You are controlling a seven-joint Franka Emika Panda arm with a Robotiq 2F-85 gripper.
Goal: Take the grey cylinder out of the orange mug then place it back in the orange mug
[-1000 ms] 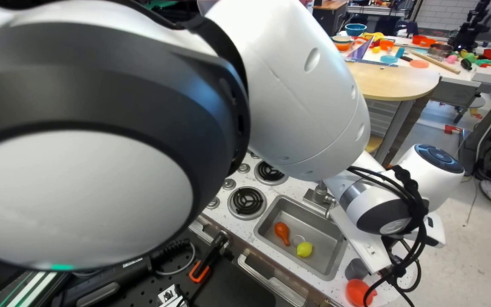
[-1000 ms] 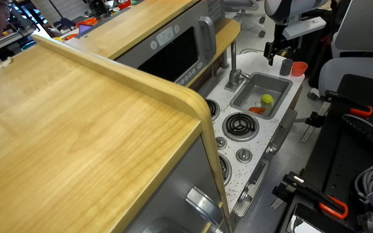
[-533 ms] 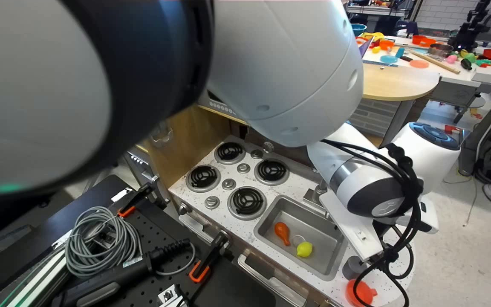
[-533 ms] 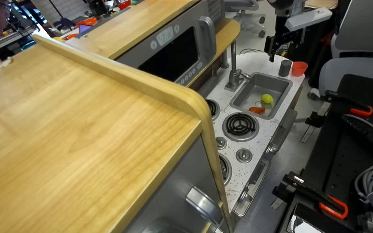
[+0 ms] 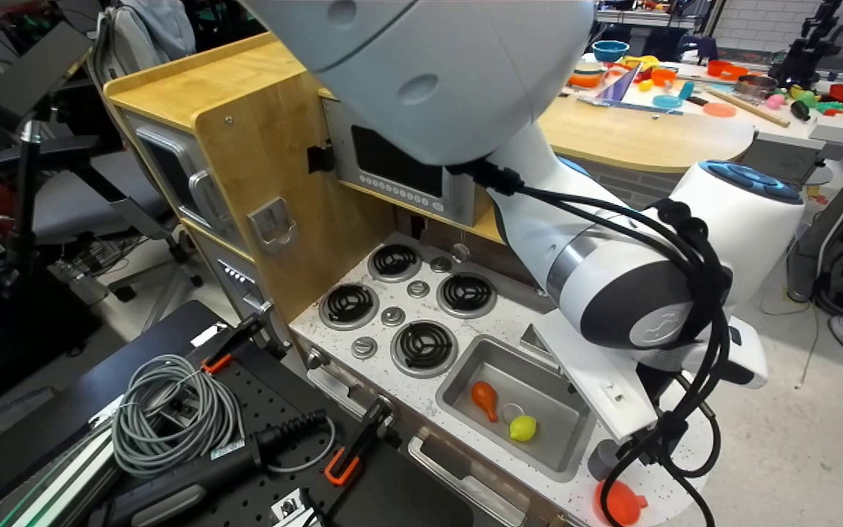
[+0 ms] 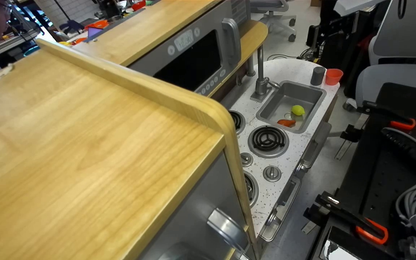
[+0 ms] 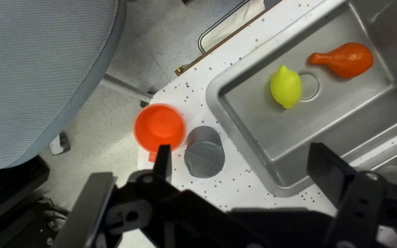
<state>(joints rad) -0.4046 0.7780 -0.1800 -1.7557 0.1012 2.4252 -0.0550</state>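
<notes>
Two things stand side by side at the end of the counter [image 6: 291, 68], beyond the sink [image 7: 243, 139]: the mug [image 7: 159, 127] on the corner where front edge meets rounded end, and just inward of it, in an exterior view, the cylinder [image 6: 317, 76]. It is out of the mug and looks upright, long axis pointing up; whether the two touch I cannot tell. The gripper [image 7: 241, 151] has its jaws parted wide and holds nothing. In the wrist view the cylinder shows off its midline, toward the front corner, near the finger [image 7: 163, 160] on the mug's side; how much of that offset is just the slant of view is unclear. My reading is that the taking-out is done and the return remains, so the coming grasp turns on that offset: centre over the cylinder, then come straight down its axis. The mug-side finger would need the narrow space between mug and cylinder, where it could catch the mug or its handle [image 7: 152, 157]; turning the jaws across that line might spare it.
</notes>
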